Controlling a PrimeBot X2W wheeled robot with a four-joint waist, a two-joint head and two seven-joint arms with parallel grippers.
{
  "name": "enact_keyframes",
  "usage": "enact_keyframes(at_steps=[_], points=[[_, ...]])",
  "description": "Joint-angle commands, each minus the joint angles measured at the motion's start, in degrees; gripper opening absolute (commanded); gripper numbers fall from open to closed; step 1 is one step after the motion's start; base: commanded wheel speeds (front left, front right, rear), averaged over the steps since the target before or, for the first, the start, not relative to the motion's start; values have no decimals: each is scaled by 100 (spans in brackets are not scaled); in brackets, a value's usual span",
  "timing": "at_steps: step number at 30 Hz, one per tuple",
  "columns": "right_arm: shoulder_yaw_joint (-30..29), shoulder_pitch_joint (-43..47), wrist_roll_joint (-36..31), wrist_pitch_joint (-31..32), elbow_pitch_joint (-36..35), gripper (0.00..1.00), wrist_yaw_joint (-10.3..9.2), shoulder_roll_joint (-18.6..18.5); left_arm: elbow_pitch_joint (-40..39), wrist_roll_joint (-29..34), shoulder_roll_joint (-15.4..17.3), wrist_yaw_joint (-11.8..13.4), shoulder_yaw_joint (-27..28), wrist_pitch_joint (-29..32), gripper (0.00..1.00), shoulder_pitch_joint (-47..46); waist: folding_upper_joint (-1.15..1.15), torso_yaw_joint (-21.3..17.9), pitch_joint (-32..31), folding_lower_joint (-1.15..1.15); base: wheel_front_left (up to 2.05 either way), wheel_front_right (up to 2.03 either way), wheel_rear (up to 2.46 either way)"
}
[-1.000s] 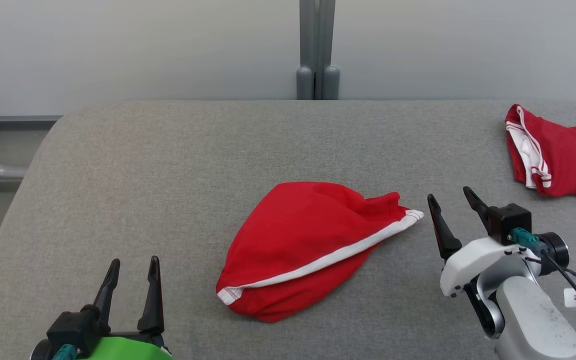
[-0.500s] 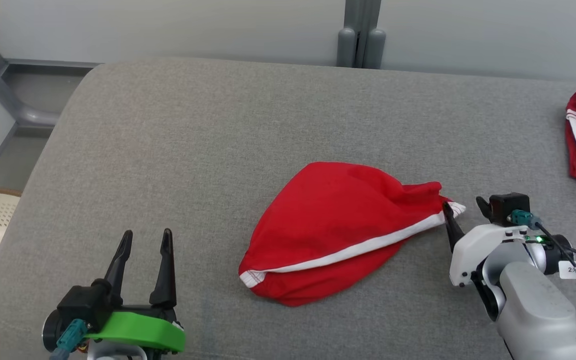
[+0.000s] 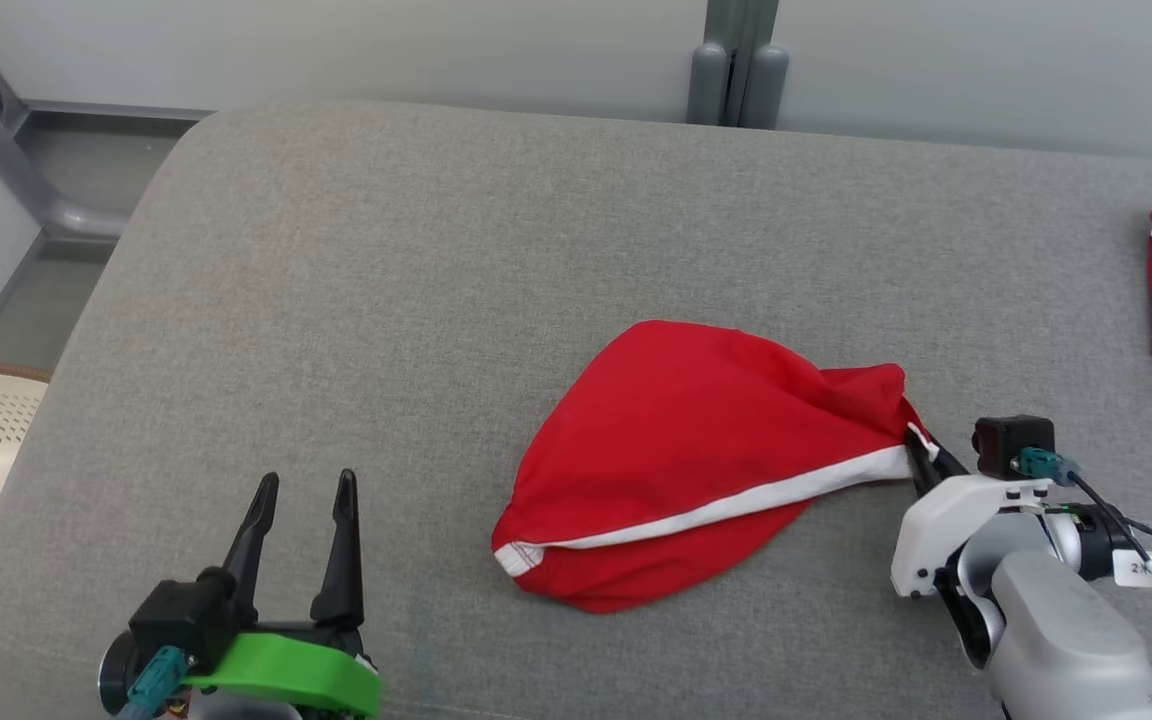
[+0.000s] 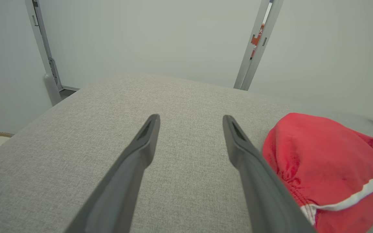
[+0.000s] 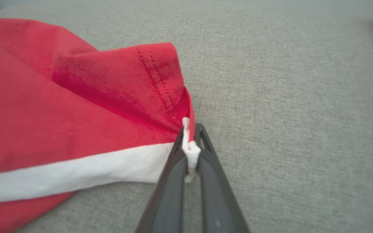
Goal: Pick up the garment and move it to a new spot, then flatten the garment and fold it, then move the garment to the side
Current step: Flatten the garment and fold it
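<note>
— Since our right gripper (image 3: 921, 455) is clamped on the white-trimmed corner of the crumpled red cloth garment with the white stripe (image 3: 696, 460), which way does the rest lie from it?

— All of it lies to the left of that gripper, on the middle of the grey fabric-covered bench (image 3: 436, 250). Its long axis follows the white stripe, from the pinched corner at the right, slightly farther off, down to the hem end at the near left.

— So its narrow end points at our right gripper?

— Yes, narrow end right, broad rounded end left. We judge that a lift and pull to the right would trail the cloth along that axis.

— And our left gripper (image 3: 307, 478)?

— Jaws spread wide and empty over bare bench at the near left, well apart from the garment. The hem end is the part nearest to it. Our right arm is the one in contact.
</note>
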Motion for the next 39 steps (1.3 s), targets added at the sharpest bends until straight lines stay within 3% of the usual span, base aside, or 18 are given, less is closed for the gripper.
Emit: enact_keyframes(at_steps=[1,15,16,17,25,39], points=[[-14,214,90,-39,-178,0,-6,-108,30,34,4,-18,9,-16,100,113,0,-216,-216,0,0,0,0],[-261,2327,998,40,-2109,0,-6,-485,78,22,-32,-19,12,-16,100,539,0,-830,-696,0,0,0,0],[-265,2405,1044,42,-2281,36,-5,-481,77,16,-35,-19,5,-17,100,564,0,-875,-708,0,0,0,0],[-267,2467,1078,50,-2388,100,-5,-489,81,17,-37,-19,-7,-16,100,577,0,-902,-719,0,0,0,0],[-524,2738,681,5,-3213,100,-5,-463,72,92,-40,-19,45,-17,100,620,0,-1063,-863,0,0,0,0],[-935,3685,-267,-36,-5259,100,-5,-133,-106,389,170,-19,359,-17,100,846,0,-1334,-1035,0,0,0,0]])
